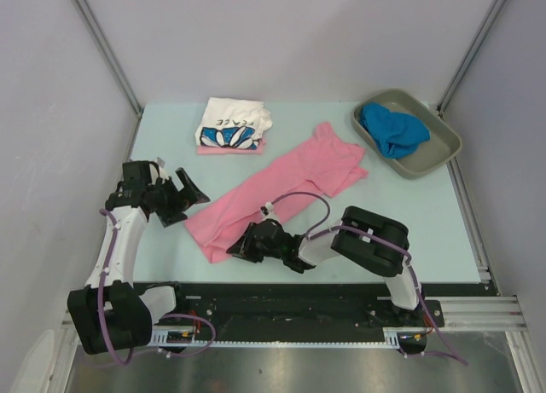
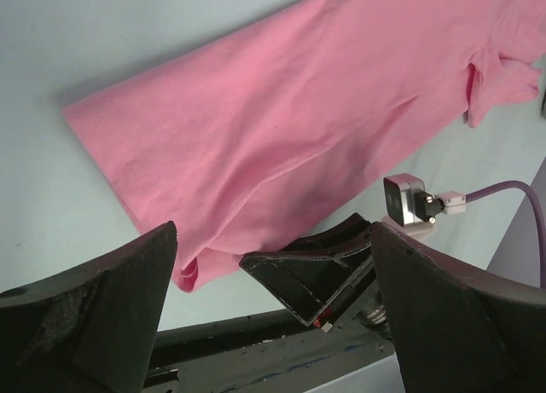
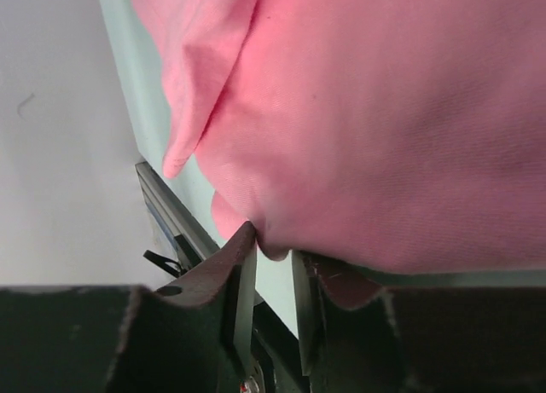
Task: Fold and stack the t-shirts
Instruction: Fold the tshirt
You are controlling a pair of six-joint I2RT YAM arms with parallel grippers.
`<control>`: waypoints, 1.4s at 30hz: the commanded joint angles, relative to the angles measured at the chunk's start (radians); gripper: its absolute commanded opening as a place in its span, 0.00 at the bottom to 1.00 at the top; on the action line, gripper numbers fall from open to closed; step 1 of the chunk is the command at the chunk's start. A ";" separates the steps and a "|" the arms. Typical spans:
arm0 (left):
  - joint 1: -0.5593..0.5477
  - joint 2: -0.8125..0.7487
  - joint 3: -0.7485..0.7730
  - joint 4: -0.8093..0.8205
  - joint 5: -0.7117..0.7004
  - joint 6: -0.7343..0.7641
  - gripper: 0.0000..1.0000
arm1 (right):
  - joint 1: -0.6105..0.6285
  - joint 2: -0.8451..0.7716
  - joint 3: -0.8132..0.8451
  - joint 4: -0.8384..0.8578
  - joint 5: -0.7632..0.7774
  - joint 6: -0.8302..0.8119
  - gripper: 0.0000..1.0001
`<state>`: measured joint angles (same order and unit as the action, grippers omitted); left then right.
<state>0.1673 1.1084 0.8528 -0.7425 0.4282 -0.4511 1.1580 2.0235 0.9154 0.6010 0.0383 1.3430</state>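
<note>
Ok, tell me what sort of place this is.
Probably a robot test booth, not a home: bare grey walls on metal posts, two arms bolted to a rail, a pink shirt spread on a pale table.

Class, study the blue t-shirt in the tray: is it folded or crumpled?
Crumpled: the blue t-shirt lies bunched in a heap inside the grey tray, with no flat folded edges.

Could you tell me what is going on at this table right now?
The right gripper has its jaws nearly together around the near hem of the pink shirt spread on the table; a firm grip is not clear. The left gripper hovers open beside it. At the back, a folded white printed shirt lies on a second pink shirt, and a blue shirt sits crumpled in the tray.
</note>
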 commanded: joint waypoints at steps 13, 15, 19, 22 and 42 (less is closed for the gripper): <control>0.011 -0.010 0.000 0.014 0.038 0.029 1.00 | 0.034 -0.061 0.017 -0.249 0.029 -0.133 0.00; 0.011 -0.018 -0.004 0.011 0.044 0.029 1.00 | 0.052 -0.135 -0.016 -0.288 0.049 -0.162 0.00; 0.011 -0.042 -0.020 0.008 0.052 0.029 1.00 | 0.089 -0.301 -0.128 -0.383 0.113 -0.192 0.00; 0.009 -0.077 -0.052 0.011 0.086 0.022 1.00 | 0.121 -0.440 -0.194 -0.499 0.173 -0.203 0.00; -0.405 -0.171 -0.136 0.104 -0.003 -0.188 1.00 | 0.339 -1.086 -0.386 -1.352 0.394 0.073 0.00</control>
<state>-0.1722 0.9154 0.7002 -0.7055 0.4580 -0.5732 1.4738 0.9897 0.5278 -0.5503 0.3794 1.3354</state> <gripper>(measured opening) 0.996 0.018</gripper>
